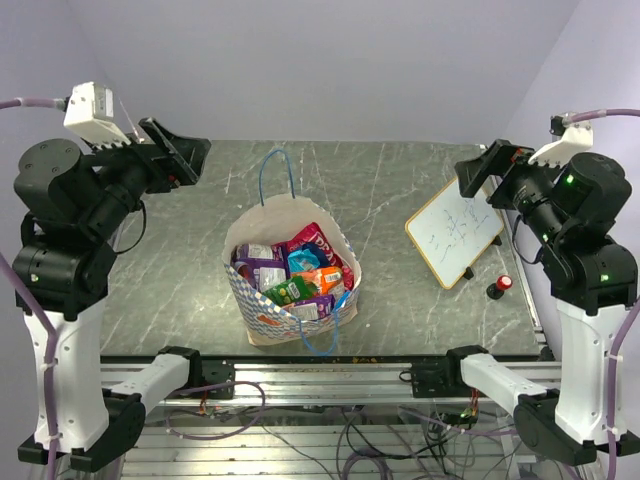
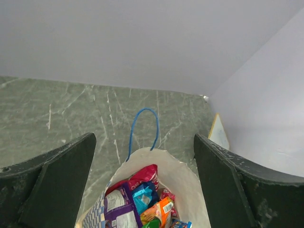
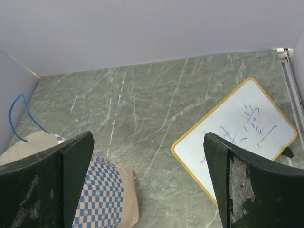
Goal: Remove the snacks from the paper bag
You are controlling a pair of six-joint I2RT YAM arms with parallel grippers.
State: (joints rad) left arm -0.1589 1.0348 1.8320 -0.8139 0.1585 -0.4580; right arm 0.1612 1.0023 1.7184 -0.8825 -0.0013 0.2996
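The paper bag stands upright mid-table, cream with a blue checkered band and blue cord handles, its mouth open. Inside lie the snacks: a crimson bag, purple, blue, orange and green packets. The left wrist view looks down into the paper bag at the snacks. My left gripper hangs high at the far left, open and empty. At the far right my right gripper is raised, open and empty. The right wrist view catches the paper bag's checkered side.
A small whiteboard with a yellow rim leans at the right, also in the right wrist view as the whiteboard. A red-capped marker stands near the table's right edge. Grey walls close the back and sides.
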